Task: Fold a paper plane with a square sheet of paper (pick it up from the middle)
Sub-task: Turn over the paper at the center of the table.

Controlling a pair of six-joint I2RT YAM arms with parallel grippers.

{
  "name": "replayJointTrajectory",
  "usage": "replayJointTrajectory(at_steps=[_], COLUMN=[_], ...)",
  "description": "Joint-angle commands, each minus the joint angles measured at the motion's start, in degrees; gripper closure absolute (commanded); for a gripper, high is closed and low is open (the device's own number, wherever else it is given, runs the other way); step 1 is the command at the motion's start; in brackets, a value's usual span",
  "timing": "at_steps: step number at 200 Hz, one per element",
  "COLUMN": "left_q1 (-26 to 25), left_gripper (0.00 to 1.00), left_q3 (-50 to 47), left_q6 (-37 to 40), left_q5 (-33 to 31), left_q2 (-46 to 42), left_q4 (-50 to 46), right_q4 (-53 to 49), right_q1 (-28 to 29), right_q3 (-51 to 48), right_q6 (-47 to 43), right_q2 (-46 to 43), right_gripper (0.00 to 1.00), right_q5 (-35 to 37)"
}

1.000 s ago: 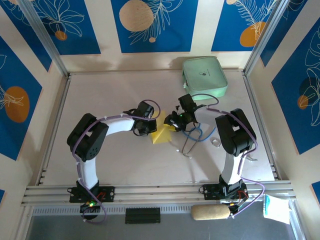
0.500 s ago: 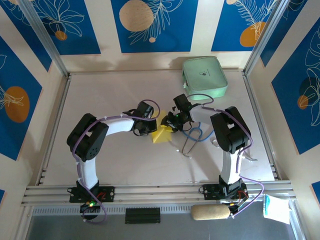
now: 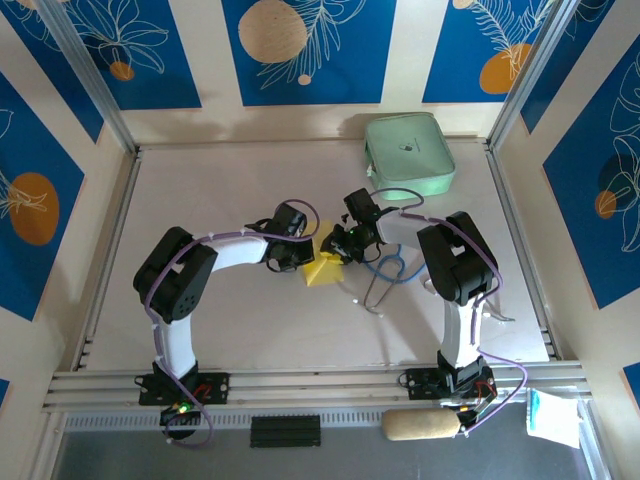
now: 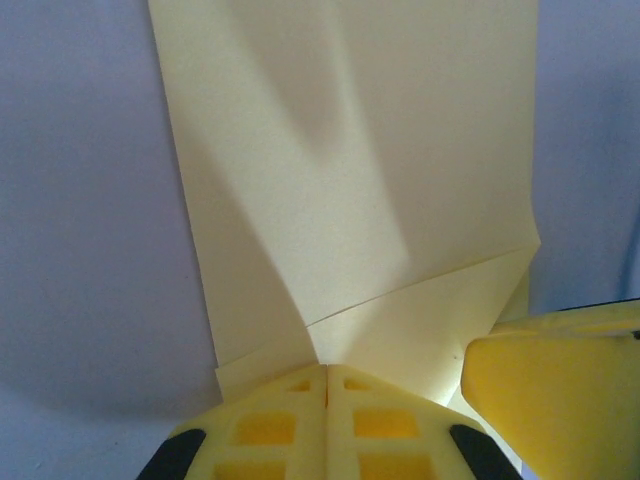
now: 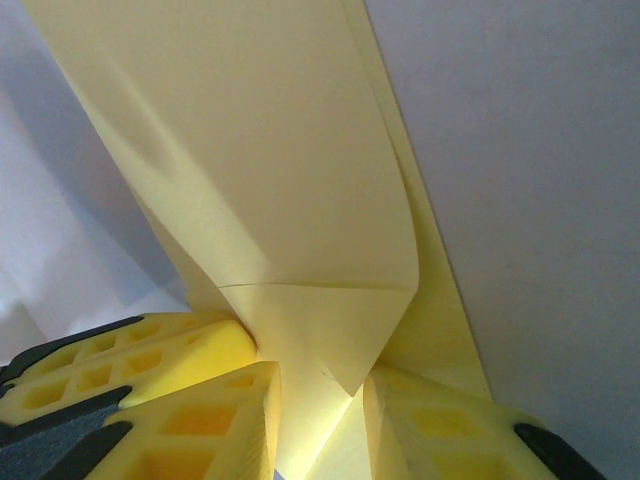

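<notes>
The yellow square sheet of paper (image 3: 324,269) lies mid-table, folded into a wedge with creased flaps (image 4: 350,180) (image 5: 260,170). My left gripper (image 3: 302,252) is shut on the sheet's left side, its fingertips pressed together over the paper (image 4: 327,372). From the other side, my right gripper (image 3: 338,244) straddles a pointed flap. Its jaws stand apart, and the flap's tip hangs in the gap (image 5: 322,420) without being pinched. The left gripper's fingers (image 5: 140,350) show beside it in the right wrist view. One right finger (image 4: 550,390) shows in the left wrist view.
A mint-green rounded case (image 3: 409,152) sits at the back right. A stethoscope with blue tubing and metal ear tubes lies just right of the paper, under the right arm. Metal rails (image 3: 300,385) border the table's near edge.
The right gripper has moved left onto the paper's flap and its jaws have narrowed. The left gripper has stayed shut on the paper without moving.
</notes>
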Motion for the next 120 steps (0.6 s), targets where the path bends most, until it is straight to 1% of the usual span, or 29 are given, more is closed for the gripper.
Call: replayJointTrajectory(at_steps=[1,19,61,120], left_q1=[0.5,0.8,1.8,2.4], left_gripper=[0.97,0.97,0.97,0.96], left_q3=[-2.1,-2.4,-3.9,-3.6], left_q6=[-0.8,-1.2,-2.9,-3.1], left_q5=[-0.3,-0.1,2.1,3.8], left_q2=[1.5,1.3,1.3,1.0], left_q4=[-2.9,-2.6,-0.4,0.1], right_q4=[0.2,2.4,6.6,6.4], right_q1=[0.3,0.3,0.3,0.4], right_q3=[0.6,-0.5,-2.8,-2.9], right_q6=[0.0,-0.1,-0.7,-2.1], right_q2=[0.7,0.0,-1.5,-0.7], right_gripper=[0.71,0.71,0.77,0.85], right_q5=[-2.1,-3.4,-5.3,-4.8])
